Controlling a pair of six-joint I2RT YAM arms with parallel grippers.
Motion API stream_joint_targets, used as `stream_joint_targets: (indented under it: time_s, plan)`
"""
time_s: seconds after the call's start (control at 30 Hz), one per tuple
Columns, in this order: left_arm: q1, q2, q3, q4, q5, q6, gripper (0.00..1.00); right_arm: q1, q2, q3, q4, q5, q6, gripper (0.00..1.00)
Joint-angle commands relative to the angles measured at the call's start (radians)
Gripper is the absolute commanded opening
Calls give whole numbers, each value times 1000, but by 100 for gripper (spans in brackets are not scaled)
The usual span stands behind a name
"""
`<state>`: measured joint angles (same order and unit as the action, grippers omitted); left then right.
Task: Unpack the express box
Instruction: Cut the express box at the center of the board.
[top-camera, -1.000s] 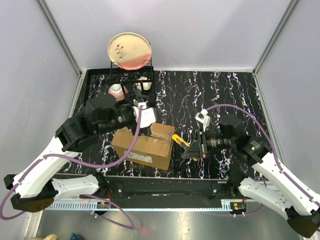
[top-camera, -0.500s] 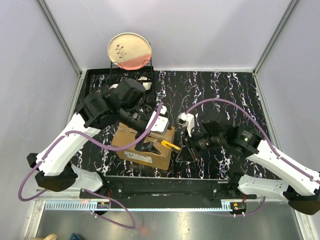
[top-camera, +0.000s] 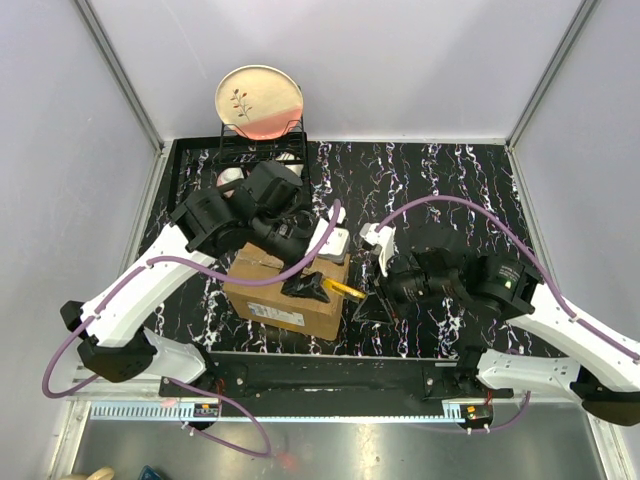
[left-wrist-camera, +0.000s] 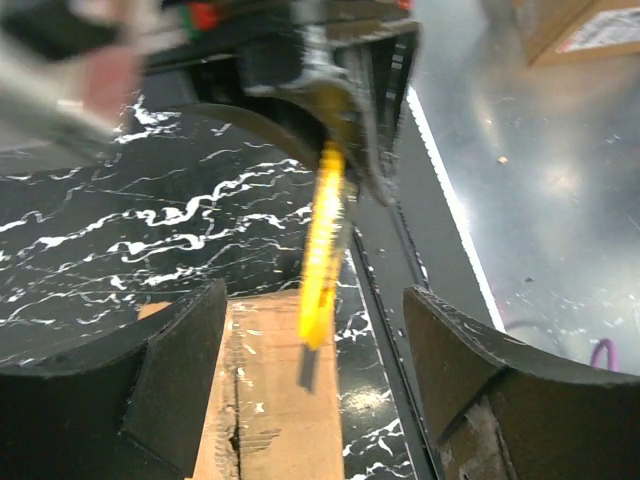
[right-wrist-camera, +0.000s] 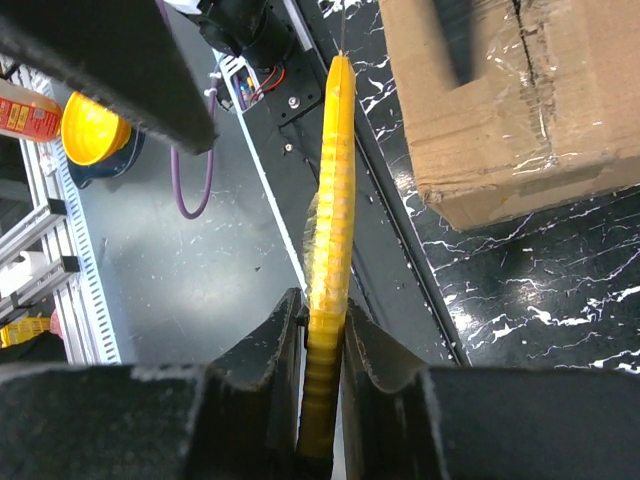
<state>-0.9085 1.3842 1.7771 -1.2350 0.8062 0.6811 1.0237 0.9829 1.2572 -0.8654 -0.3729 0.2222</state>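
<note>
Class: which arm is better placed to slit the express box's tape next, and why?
Likely right: the right gripper is shut on the yellow knife, its tip over the express box; the left gripper is open above it, gripping nothing.

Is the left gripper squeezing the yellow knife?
No, the left gripper is open, with a clear gap to the knife on each side; the right gripper clamps it.

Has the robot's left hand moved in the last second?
Yes. The left hand has come away from the dish rack, toward the near edge, and now sits over the express box beside the yellow cutter.
</note>
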Motion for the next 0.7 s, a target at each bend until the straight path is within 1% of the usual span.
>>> stream_joint_targets:
  time_s: [0.0, 0.03, 0.13, 0.23, 0.33, 0.43, 0.47, 0.53, 0.57, 0.6, 0.63, 0.67]
  plan:
    - [17, -16, 16, 137, -56, -66, 75, 41, -12, 12, 25, 45, 2, 0]
    - [17, -17, 9, 134, -55, -64, 76, 45, -13, 10, 26, 49, 3, 0]
    - [16, -25, -18, 92, 7, -52, 77, 59, -16, 37, 29, 77, 2, 0]
    - [16, -13, -9, 33, 68, -29, 74, 65, -15, 59, 20, 97, -4, 0]
    - [13, 2, 13, -20, 82, -6, 69, 68, -12, 76, 16, 117, -11, 0]
    - [10, 18, 24, -40, 80, 0, 54, 75, -3, 93, 14, 126, -15, 0]
    - [5, 21, 25, -46, 79, 5, 45, 79, -1, 99, 16, 127, -17, 0]
    - [2, 35, 34, -47, 67, 6, 35, 85, 10, 105, 17, 134, -17, 0]
    - [0, 39, 39, -49, 65, 2, 24, 90, 13, 110, 16, 132, -18, 0]
    - [0, 44, 48, -47, 62, -3, 17, 95, 14, 113, 17, 134, -17, 0]
    - [-1, 53, 50, -50, 59, -5, 7, 98, 20, 113, 17, 138, -15, 0]
    - [-3, 55, 53, -50, 56, -5, 0, 99, 22, 108, 20, 140, -14, 0]
